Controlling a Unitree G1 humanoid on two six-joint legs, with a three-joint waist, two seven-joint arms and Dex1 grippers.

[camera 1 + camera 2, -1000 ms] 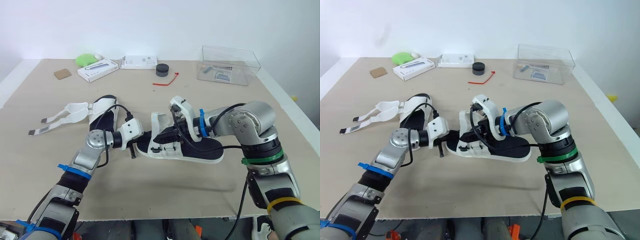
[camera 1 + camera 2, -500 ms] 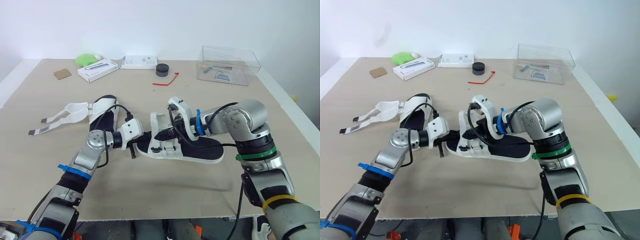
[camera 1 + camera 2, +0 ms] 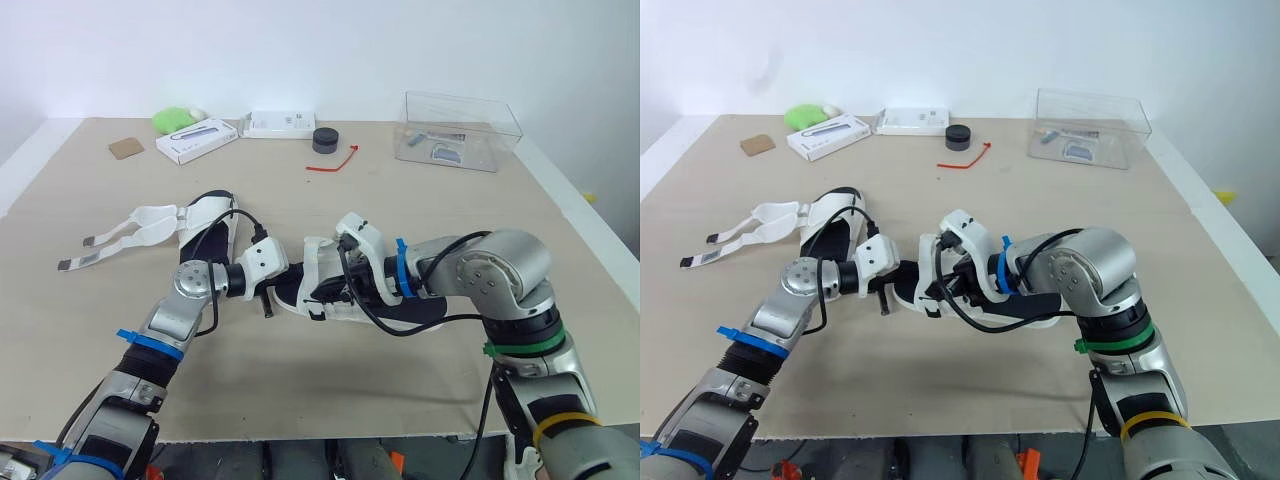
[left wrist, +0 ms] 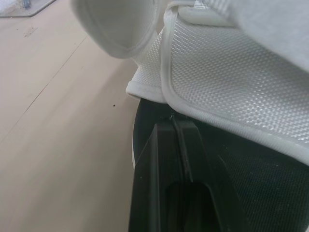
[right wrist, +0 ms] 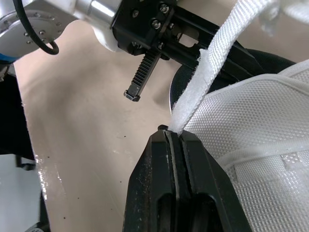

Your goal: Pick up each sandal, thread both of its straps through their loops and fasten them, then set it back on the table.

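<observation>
A sandal (image 3: pixel 410 308) with a black sole and white straps lies mid-table between my two arms. My left gripper (image 3: pixel 288 276) is shut on the near end of its sole, its fingers (image 4: pixel 164 145) meeting at the black edge under the white mesh upper (image 4: pixel 231 72). Over the front of this sandal my right gripper (image 3: pixel 322 292) is shut on a white strap (image 5: pixel 203 79), which runs up from its fingertips (image 5: pixel 161 145). A second sandal (image 3: pixel 207 222) lies flat farther left, its white straps (image 3: pixel 112 240) spread open on the table.
Along the far edge stand a clear plastic box (image 3: pixel 458 130), two white boxes (image 3: pixel 196 139) (image 3: pixel 277 123), a black round cap (image 3: pixel 323 139), a red tie (image 3: pixel 335 160), a green object (image 3: pixel 173 118) and a cardboard scrap (image 3: pixel 125 148). The table's right edge (image 3: pixel 575 215) is close to my right arm.
My right gripper has moved slightly down and closed on the white strap. The sandal's front has stayed about where it was. The left arm has stayed put.
</observation>
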